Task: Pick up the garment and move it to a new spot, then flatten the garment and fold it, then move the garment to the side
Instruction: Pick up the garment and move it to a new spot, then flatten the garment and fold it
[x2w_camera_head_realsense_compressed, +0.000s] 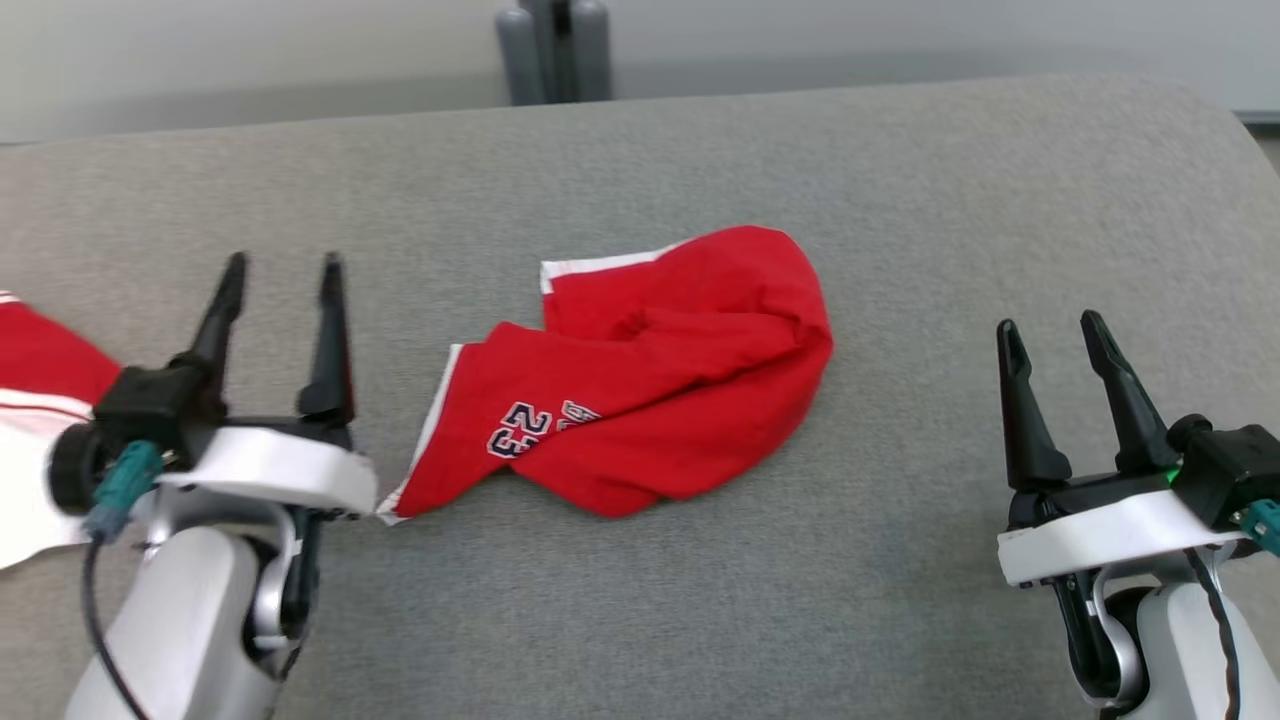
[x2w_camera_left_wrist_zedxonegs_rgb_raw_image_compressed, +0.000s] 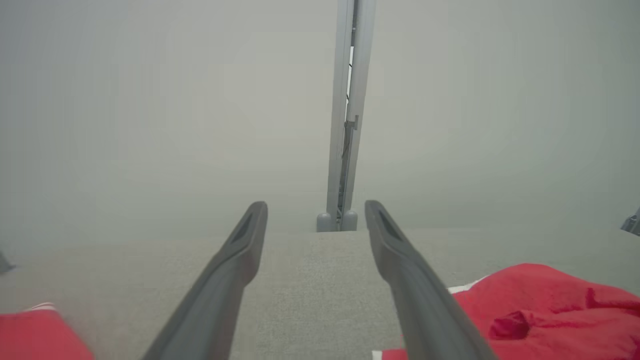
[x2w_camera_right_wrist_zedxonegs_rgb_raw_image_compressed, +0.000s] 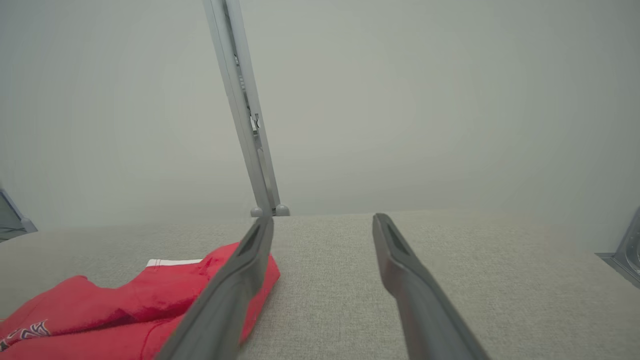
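Observation:
A red garment (x2w_camera_head_realsense_compressed: 650, 370) with white trim and a "23" print lies crumpled in the middle of the grey surface; its near-left corner reaches toward my left wrist. In the left wrist view the garment (x2w_camera_left_wrist_zedxonegs_rgb_raw_image_compressed: 545, 310) lies at the lower right, and in the right wrist view the garment (x2w_camera_right_wrist_zedxonegs_rgb_raw_image_compressed: 125, 310) at the lower left. My left gripper (x2w_camera_head_realsense_compressed: 280, 265) hovers open to the left of it, nothing between its fingers (x2w_camera_left_wrist_zedxonegs_rgb_raw_image_compressed: 235, 265). At the right stands my right gripper (x2w_camera_head_realsense_compressed: 1050, 325), open and empty, well apart from the cloth.
A second red and white cloth (x2w_camera_head_realsense_compressed: 35, 420) lies at the far left edge, partly behind my left arm. The grey padded surface (x2w_camera_head_realsense_compressed: 900, 180) stretches wide. A grey post (x2w_camera_head_realsense_compressed: 553, 50) rises behind its far edge.

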